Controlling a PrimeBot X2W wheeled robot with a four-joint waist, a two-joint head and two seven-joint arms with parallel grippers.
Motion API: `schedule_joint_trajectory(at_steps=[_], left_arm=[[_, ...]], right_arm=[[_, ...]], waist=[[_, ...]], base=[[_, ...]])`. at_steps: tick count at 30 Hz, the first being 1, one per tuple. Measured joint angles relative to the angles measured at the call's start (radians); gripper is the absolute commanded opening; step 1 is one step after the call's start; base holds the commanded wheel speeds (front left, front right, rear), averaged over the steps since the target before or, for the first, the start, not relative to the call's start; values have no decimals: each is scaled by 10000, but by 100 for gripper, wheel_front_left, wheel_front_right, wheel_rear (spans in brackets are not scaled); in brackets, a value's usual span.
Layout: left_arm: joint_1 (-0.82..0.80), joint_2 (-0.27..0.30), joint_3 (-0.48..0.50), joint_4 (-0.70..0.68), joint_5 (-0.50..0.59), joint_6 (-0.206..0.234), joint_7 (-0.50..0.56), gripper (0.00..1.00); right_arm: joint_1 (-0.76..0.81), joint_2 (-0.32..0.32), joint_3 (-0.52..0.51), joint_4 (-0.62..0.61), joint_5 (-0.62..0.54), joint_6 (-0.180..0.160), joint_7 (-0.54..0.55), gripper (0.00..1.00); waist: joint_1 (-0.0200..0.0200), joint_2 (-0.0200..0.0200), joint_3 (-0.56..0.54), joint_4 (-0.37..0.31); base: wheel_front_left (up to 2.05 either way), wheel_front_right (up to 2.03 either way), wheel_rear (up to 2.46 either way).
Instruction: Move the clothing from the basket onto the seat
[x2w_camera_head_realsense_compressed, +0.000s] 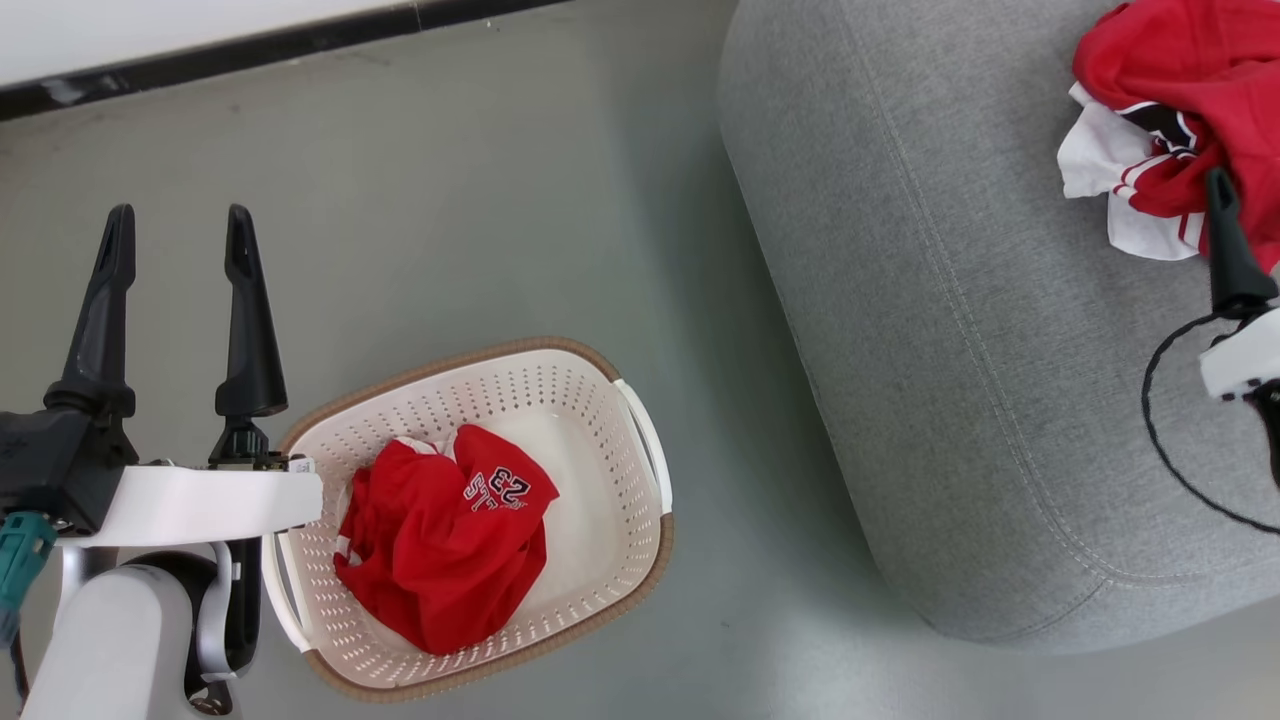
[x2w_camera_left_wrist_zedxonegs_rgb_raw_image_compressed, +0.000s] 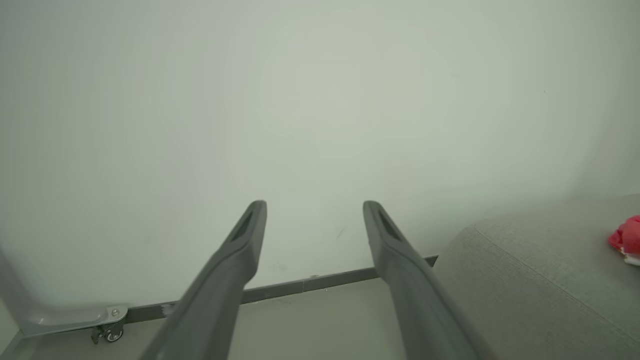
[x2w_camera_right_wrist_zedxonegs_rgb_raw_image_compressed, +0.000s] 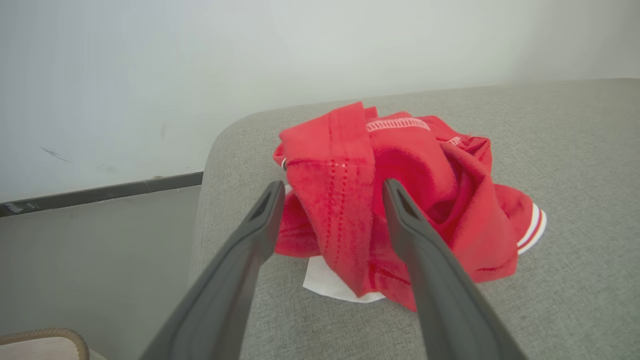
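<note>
Floor: a smooth grey-green floor (x2w_camera_head_realsense_compressed: 560, 200) is seen under everything, dull and lightly scuffed.
Wall: a plain white wall (x2w_camera_left_wrist_zedxonegs_rgb_raw_image_compressed: 320, 100) is met by the floor along a dark baseboard (x2w_camera_head_realsense_compressed: 250, 45).
Corner fitting: a small caster (x2w_camera_left_wrist_zedxonegs_rgb_raw_image_compressed: 111, 334) under a pale grey frame is seen at the foot of the wall, in the left wrist view.
Seat: the seat (x2w_camera_head_realsense_compressed: 950, 350), in grey woven fabric with stitched seams and a rounded corner, is set on the floor to the right of the basket and apart from it.
Basket: the basket (x2w_camera_head_realsense_compressed: 530, 385), cream with perforated sides and a brown rim, is stood on the floor beside the left arm.
Clothing in basket: a crumpled red jersey (x2w_camera_head_realsense_compressed: 440, 550) with a white-edged black "23" print is left inside, against the near-left wall.
Clothing on seat: a red and white heap (x2w_camera_head_realsense_compressed: 1190, 70) is laid on the seat's top, near its far edge.
Left gripper: the left gripper (x2w_camera_head_realsense_compressed: 178, 225) is held over bare floor with its fingers spread and nothing between them.
Right gripper: the right gripper (x2w_camera_right_wrist_zedxonegs_rgb_raw_image_compressed: 333, 187) is held at the heap with its fingers parted; a red fold is seen between them, and contact cannot be told.
Cable: a thin black cable (x2w_camera_head_realsense_compressed: 1160, 420) is looped over the seat by the right wrist.
</note>
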Motion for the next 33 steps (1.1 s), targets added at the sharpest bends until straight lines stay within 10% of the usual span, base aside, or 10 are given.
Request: schedule_joint_trajectory(at_steps=[33], left_arm=[[1104, -1267, 276, 1714, -445, 213, -360, 100]], right_arm=[[1592, 1152, 176, -3237, -1695, 0, -213, 100]], waist=[[1, 0, -2160, 955]], base=[[0, 0, 0]])
